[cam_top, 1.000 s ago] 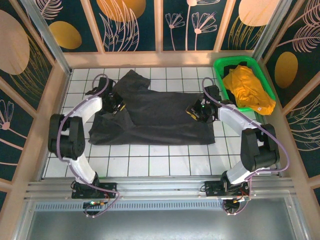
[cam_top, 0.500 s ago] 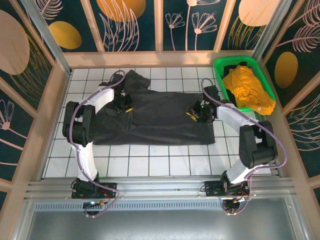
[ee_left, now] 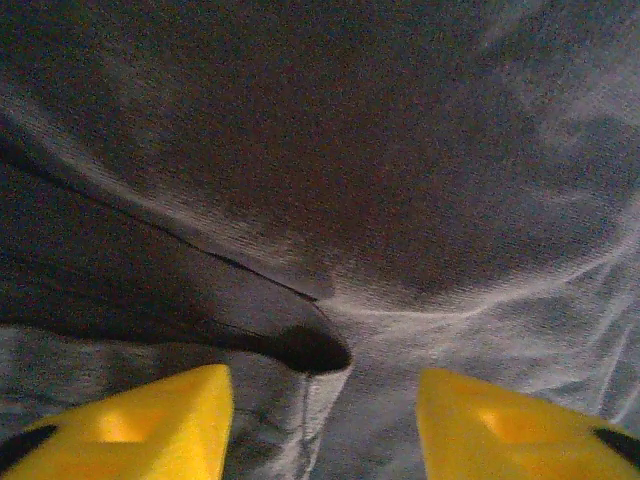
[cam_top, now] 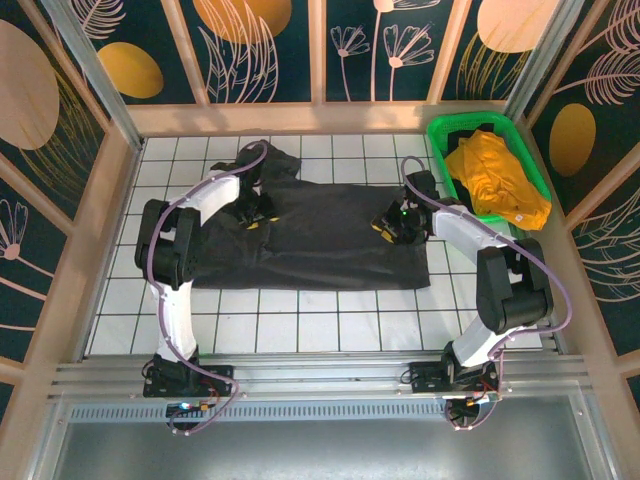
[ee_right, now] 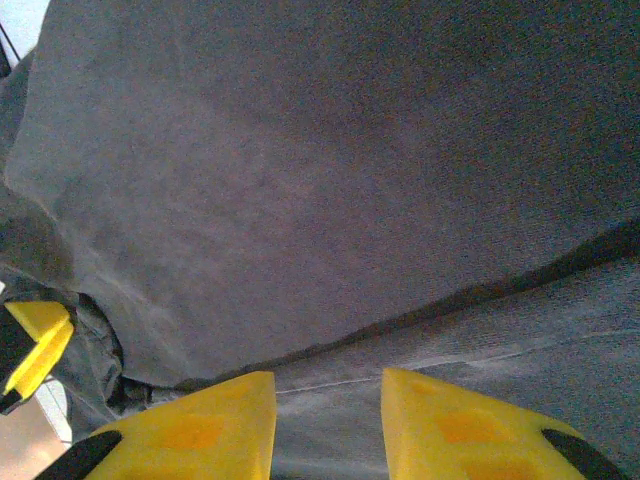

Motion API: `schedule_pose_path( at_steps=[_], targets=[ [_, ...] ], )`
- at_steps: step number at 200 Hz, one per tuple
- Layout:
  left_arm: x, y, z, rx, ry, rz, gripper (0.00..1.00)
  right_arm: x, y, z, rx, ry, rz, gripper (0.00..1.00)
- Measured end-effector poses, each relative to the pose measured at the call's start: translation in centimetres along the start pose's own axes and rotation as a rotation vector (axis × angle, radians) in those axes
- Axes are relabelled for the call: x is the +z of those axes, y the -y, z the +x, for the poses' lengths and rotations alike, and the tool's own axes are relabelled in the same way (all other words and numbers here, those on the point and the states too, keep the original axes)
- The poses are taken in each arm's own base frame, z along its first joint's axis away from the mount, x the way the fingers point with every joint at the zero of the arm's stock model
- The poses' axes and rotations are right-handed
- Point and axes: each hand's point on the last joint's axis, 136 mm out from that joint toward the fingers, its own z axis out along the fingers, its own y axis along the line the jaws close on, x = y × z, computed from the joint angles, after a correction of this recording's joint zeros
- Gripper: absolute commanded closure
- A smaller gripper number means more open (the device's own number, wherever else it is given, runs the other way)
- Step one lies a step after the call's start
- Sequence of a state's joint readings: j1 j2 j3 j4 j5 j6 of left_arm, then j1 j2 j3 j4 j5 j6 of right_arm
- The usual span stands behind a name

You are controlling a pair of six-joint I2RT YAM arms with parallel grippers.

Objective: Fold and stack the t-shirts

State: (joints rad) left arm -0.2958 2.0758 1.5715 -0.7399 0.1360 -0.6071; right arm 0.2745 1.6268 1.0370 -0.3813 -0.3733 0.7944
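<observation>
Charcoal t-shirt (cam_top: 320, 235) covers the table's (cam_top: 300, 320) middle; orange t-shirt (cam_top: 495, 180) heaps in green basket (cam_top: 470, 118) at 2 o'clock. Left jaws gape wide above cloth; right jaws narrow, grip unclear.

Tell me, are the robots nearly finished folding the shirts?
Not yet. Done: the dark t-shirt lies spread on the table, its left side folded over. In hand: the left gripper, open, and the right gripper are both over it. Left: finishing its folds, then the orange t-shirt, bunched in the green basket.
</observation>
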Motion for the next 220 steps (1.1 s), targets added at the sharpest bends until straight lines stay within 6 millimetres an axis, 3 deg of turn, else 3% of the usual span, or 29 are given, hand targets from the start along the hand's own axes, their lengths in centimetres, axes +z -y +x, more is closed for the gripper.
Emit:
schedule_pose_path(
  at_steps=[18, 44, 55, 65, 87, 100, 117, 155, 190, 220],
  targets=[
    [-2.0, 0.0, -1.0, -0.001, 0.072, -0.011, 0.35, 0.2, 0.4, 0.1, 0.000, 0.000, 0.003, 0.62],
    [-7.6, 0.1, -2.4, -0.050, 0.212, 0.057, 0.42, 0.8, 2.8, 0.8, 0.036, -0.021, 0.042, 0.62],
    [-9.3, -0.9, -2.6, -0.093, 0.252, 0.090, 0.42, 0.9, 3.6, 1.1, 0.050, -0.028, 0.056, 0.61],
    [-9.7, -2.4, -2.6, -0.139, 0.262, 0.107, 0.41, 1.0, 3.9, 1.1, 0.057, -0.029, 0.062, 0.62],
    [-7.5, -5.5, -2.2, -0.226, 0.207, 0.093, 0.45, 1.0, 3.9, 1.0, 0.055, -0.026, 0.059, 0.62],
    [-5.6, -5.8, -1.6, -0.246, 0.156, 0.095, 0.47, 1.0, 3.9, 1.0, 0.055, -0.026, 0.059, 0.62],
    [-3.9, -5.3, -0.8, -0.251, 0.105, 0.106, 0.50, 1.0, 3.9, 1.0, 0.055, -0.025, 0.058, 0.62],
    [-2.8, -3.6, -0.2, -0.217, 0.075, 0.146, 0.51, 1.0, 3.9, 1.0, 0.055, -0.025, 0.059, 0.62],
    [-0.2, -2.7, 1.1, -0.179, 0.022, 0.130, 0.53, 1.0, 3.9, 1.0, 0.055, -0.025, 0.058, 0.62],
    [0.7, -1.5, 2.3, -0.126, -0.005, 0.126, 0.54, 1.0, 3.9, 1.0, 0.055, -0.025, 0.058, 0.62]
  ],
)
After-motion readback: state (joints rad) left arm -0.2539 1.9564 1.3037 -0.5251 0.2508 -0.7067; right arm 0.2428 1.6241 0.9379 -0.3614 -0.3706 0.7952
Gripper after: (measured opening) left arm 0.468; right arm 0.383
